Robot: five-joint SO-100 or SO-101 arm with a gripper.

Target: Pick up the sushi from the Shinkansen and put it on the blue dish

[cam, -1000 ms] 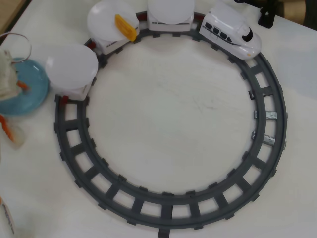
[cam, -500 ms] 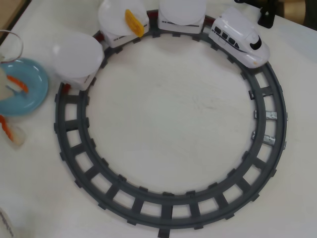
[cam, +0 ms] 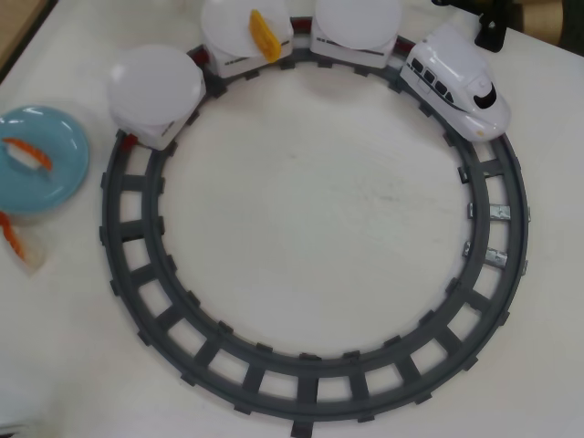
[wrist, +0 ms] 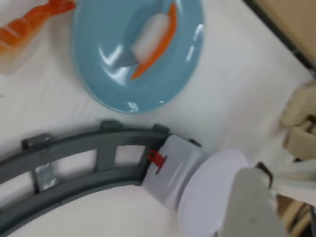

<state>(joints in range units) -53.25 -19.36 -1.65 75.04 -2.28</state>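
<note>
The white Shinkansen (cam: 461, 78) stands on the grey track at the top right of the overhead view, pulling three cars topped by white plates. A yellow egg sushi (cam: 265, 35) lies on the middle car's plate. The blue dish (cam: 55, 173) sits at the left edge with an orange striped salmon sushi (cam: 27, 155) on it; both also show in the wrist view, the dish (wrist: 113, 74) and the salmon (wrist: 160, 39). An orange shrimp sushi (cam: 13, 239) (wrist: 29, 29) lies on the table beside the dish. My gripper (wrist: 261, 177) shows only as blurred white parts at the lower right of the wrist view, above the last car's plate (wrist: 207, 192).
The grey circular track (cam: 310, 383) rings the middle of the white table. The last car (cam: 155, 87) sits closest to the dish, its red coupler (wrist: 157, 159) facing the open track. A dark object (cam: 488, 23) stands behind the train's nose. Beige blurred shapes (wrist: 301, 123) lie at the wrist view's right edge.
</note>
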